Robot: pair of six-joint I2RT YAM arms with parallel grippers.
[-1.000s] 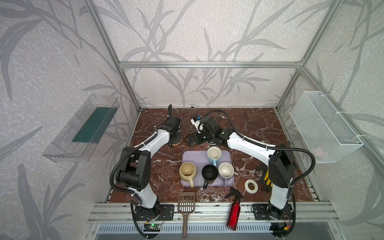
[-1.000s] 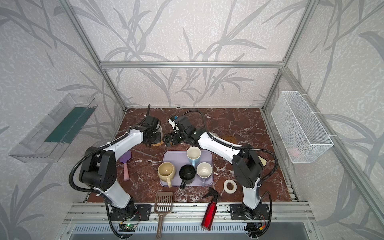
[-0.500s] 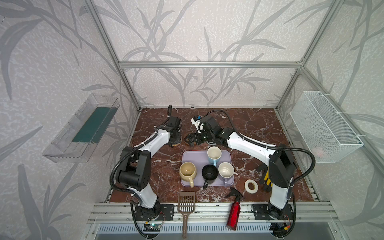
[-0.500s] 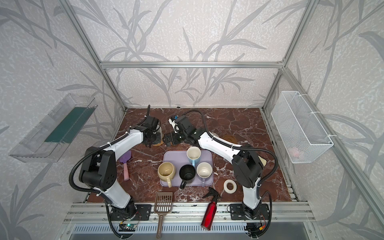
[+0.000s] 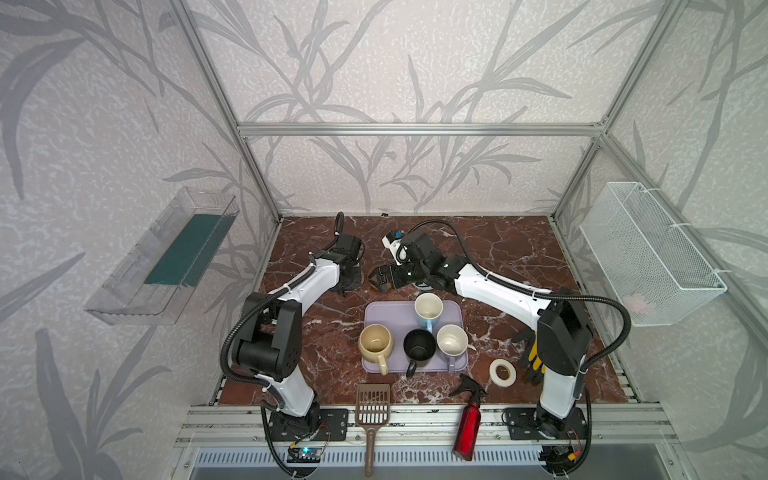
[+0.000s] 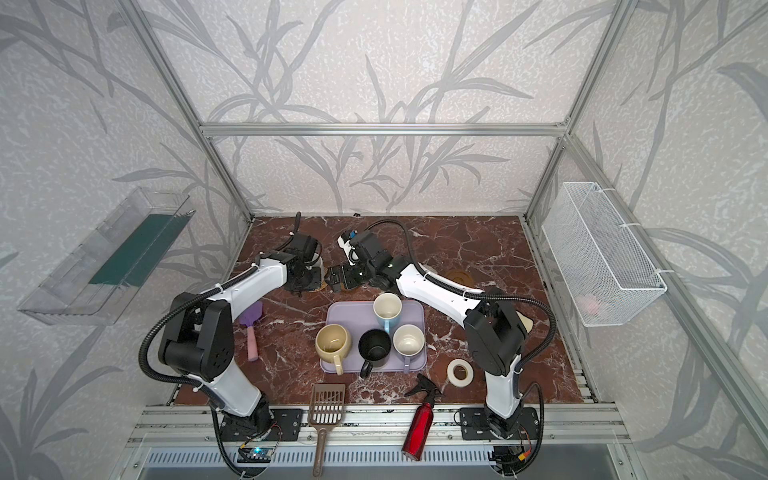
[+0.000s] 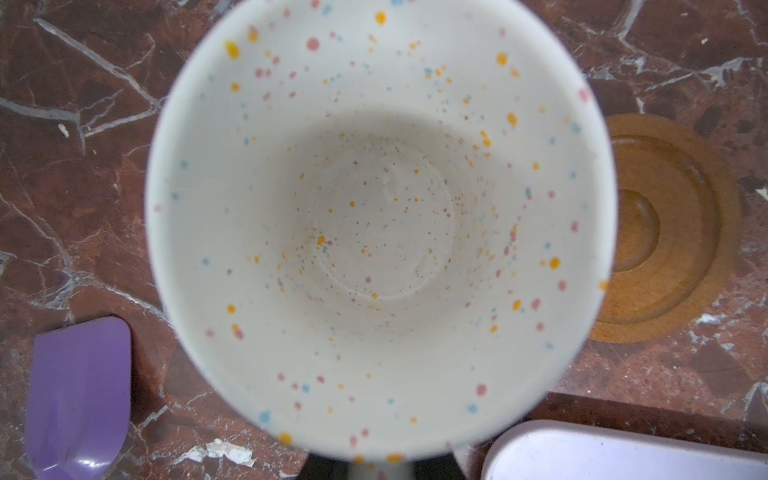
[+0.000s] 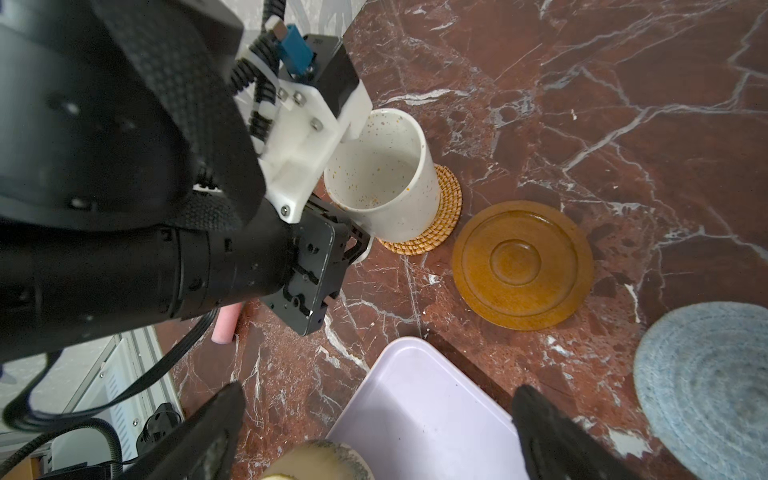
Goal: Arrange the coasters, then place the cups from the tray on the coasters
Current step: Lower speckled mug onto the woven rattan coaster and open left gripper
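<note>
Coasters are lying on the marble table (image 5: 519, 257) past the far edge of the tray (image 5: 388, 318). A woven coaster (image 8: 440, 220) is sitting at the tray's 11 o'clock, with an amber coaster (image 8: 521, 266) just beside it towards 12 o'clock, the two not touching. A grey-blue coaster (image 8: 706, 386) is lying near that one, and a second amber coaster (image 6: 459, 276) is resting out at the tray's 2 o'clock.

The speckled mug (image 8: 382, 166) is standing upright on the woven coaster, off-centre, so a crescent of weave is showing on one side. The left gripper (image 8: 359, 245) is clamping the mug's handle, jaws closed tight on it. The right gripper (image 5: 380, 279) is hovering just past the tray's far edge at about 11 o'clock, jaws spread wide and holding nothing. In the right wrist view its fingers (image 8: 216, 436) are framing the tray's corner.

Four mugs are sitting on the tray:
- the blue mug (image 5: 428, 309) at 1 o'clock
- the yellow mug (image 5: 375, 343) at 8 o'clock, against the rim
- the black mug (image 5: 419, 345) at 6 o'clock
- the lavender mug (image 5: 452, 340) at 4 o'clock

A tape roll (image 5: 502, 371) is lying on the table off the tray's 4 o'clock corner
</note>
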